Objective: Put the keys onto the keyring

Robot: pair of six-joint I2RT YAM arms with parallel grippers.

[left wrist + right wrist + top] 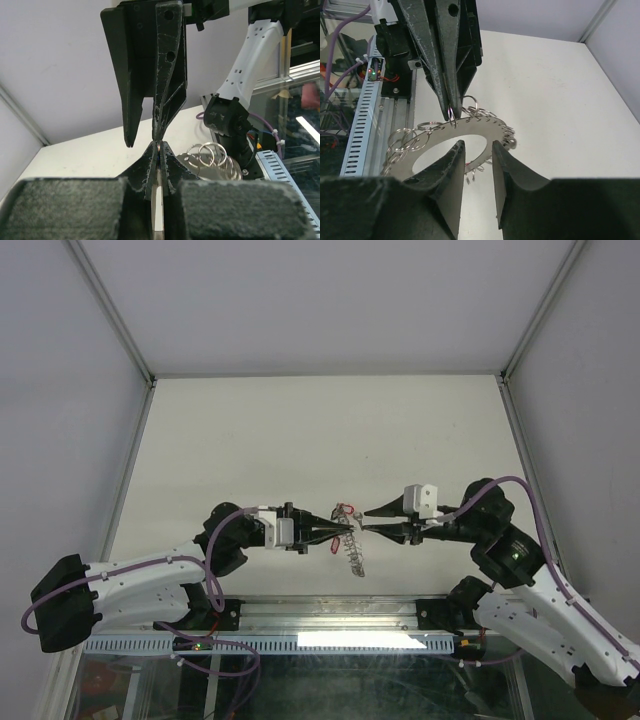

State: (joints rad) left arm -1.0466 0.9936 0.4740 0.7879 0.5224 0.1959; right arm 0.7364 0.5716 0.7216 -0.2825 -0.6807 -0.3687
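So the keyring (pixel 480 126) here is a flat silver ring-shaped plate with loads of little wire split rings hooked along its rim. It's up off the white table (pixel 300 430), right between the two grippers, which meet near the front edge about halfway across. From overhead it shows as a narrow streak, so that camera gets it nearly edge-on. Its long axis runs from the fingertips back toward the arm bases, leaning a bit right. The right wrist camera sees the broad face and the big centre hole instead.

The red-tagged key (pixel 347 508), a small red oval plastic tag, sits just past the fingertips on the far side, right by the top of the keyring. It's too small to tell which way it points or what it's touching, and I can't pick out the key itself.

The left gripper (pixel 451 112) is pinched fully closed at the rim of the keyring, right where one of the small split rings sits. The right gripper (pixel 476 147) has its fingers partway apart, just short of the plate, with nothing clamped between them that I can see.

Both arms are folded at the elbow and reach inward with forearms roughly level. The grippers point straight at each other, almost tip to tip.
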